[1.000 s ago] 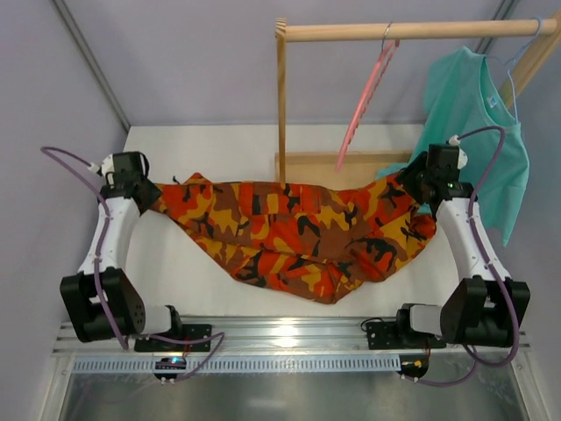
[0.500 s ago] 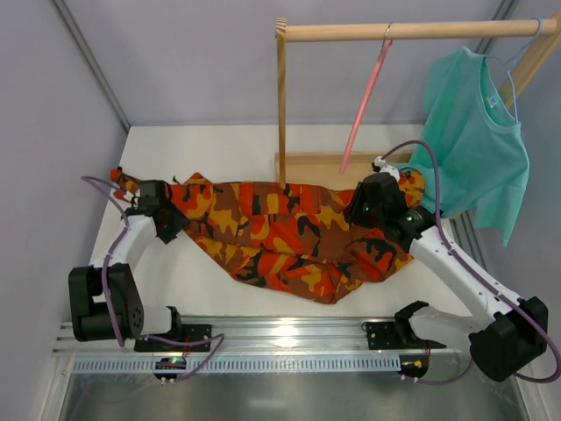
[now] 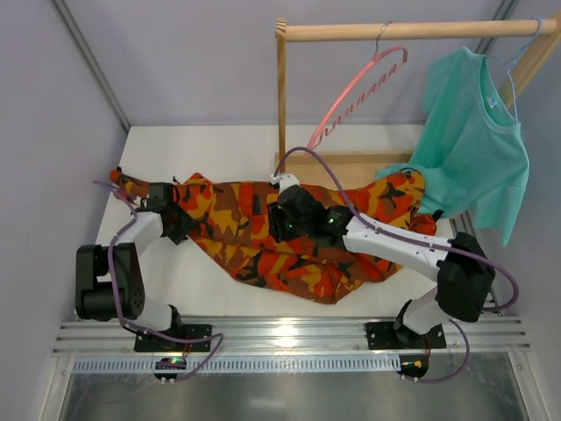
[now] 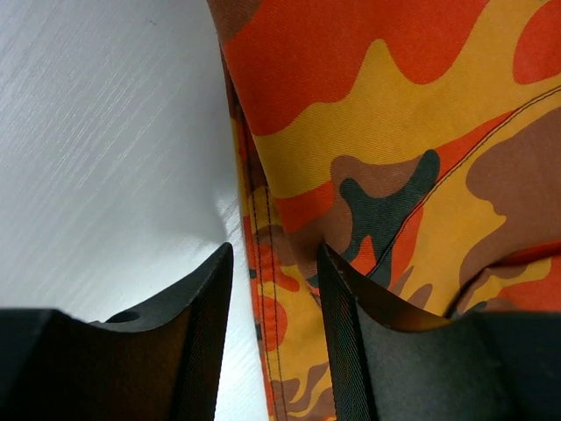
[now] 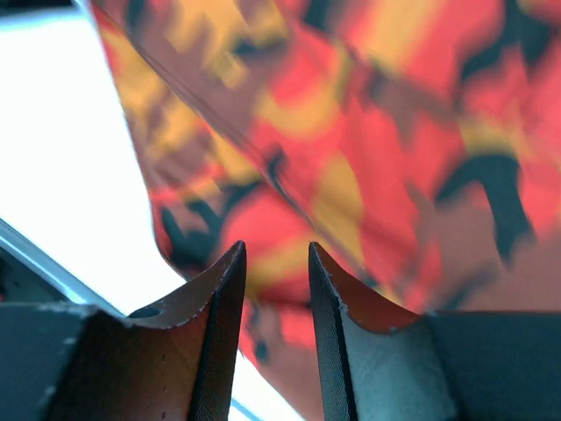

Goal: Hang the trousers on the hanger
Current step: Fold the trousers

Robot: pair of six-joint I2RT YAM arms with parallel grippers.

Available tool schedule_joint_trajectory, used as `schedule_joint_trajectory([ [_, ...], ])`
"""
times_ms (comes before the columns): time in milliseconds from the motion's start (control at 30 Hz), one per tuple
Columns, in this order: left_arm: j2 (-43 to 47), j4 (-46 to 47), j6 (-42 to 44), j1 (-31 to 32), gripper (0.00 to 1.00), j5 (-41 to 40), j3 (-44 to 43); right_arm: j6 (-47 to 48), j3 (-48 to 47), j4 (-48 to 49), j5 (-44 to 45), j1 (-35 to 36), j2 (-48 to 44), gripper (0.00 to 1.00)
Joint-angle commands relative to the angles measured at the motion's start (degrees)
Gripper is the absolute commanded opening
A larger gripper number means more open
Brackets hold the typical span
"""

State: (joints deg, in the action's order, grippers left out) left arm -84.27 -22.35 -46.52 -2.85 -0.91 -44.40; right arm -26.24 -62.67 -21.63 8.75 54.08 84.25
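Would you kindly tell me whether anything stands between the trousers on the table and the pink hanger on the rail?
Nothing visible does. The hanger hangs free from the wooden rail, above and behind the trousers; the rack's upright post is to its left and the teal T-shirt to its right, both apart from it.

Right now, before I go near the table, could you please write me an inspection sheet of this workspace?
Surface: white table, its middle covered by cloth.
Job's things: trousers lie spread and crumpled across the table; pink hanger is empty and hangs tilted from the wooden rail.
Clutter: teal T-shirt hangs at the rail's right end.
Grippers: left claw has its jaws apart over the trousers' stitched edge; right claw has its jaws apart above the cloth, in a blurred view.
Cables: purple cables run along both arms; the right arm's cable loops above the trousers.
Surroundings: grey walls; metal mounting rail at the near edge.
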Motion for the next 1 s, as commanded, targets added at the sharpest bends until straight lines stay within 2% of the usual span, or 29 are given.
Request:
schedule_joint_trajectory([
  [0,0.2,3.2,-0.9,0.7,0.44,-0.6,1.6,8.8,-7.7,9.7,-3.5,-0.2,5.1,0.38],
  [100,0.3,3.1,-0.8,1.0,0.44,-1.3,2.0,13.4,-13.9,11.3,-6.9,-0.2,12.5,0.40],
  [267,1.9,1.8,-1.4,2.1,0.44,-5.0,3.3,15.2,-26.8,8.1,-10.5,-0.2,24.7,0.40],
  [433,4.4,0.6,-1.8,2.1,0.42,-5.3,4.1,14.9,-30.3,10.4,-13.1,-0.2,29.7,0.41],
  [533,7.4,-1.5,-1.1,2.1,0.48,-3.5,3.4,15.2,-32.6,9.3,-15.4,-0.4,31.9,0.42],
  [667,10.8,-8.1,0.3,2.1,0.49,-4.8,0.9,14.4,-31.9,8.6,-18.9,-0.3,32.6,0.43],
  [767,14.4,-4.7,-0.8,2.1,0.50,-4.2,6.1,14.7,-29.9,12.6,-18.7,-0.2,33.6,0.45],
  [800,15.1,0.7,-1.2,2.1,0.50,-3.6,7.5,15.1,-30.1,13.0,-17.6,-0.2,34.3,0.47],
  [833,15.6,2.3,-1.5,2.1,0.51,-2.8,8.4,15.4,-30.3,14.5,-16.2,-0.2,35.8,0.48],
  [867,15.5,3.8,-1.6,2.1,0.54,-0.8,9.1,16.3,-30.7,14.8,-15.9,-0.2,36.6,0.49],
  [967,13.2,5.6,-0.9,2.0,0.55,4.3,8.5,17.8,-34.4,12.9,-15.4,-0.1,40.4,0.49],
])
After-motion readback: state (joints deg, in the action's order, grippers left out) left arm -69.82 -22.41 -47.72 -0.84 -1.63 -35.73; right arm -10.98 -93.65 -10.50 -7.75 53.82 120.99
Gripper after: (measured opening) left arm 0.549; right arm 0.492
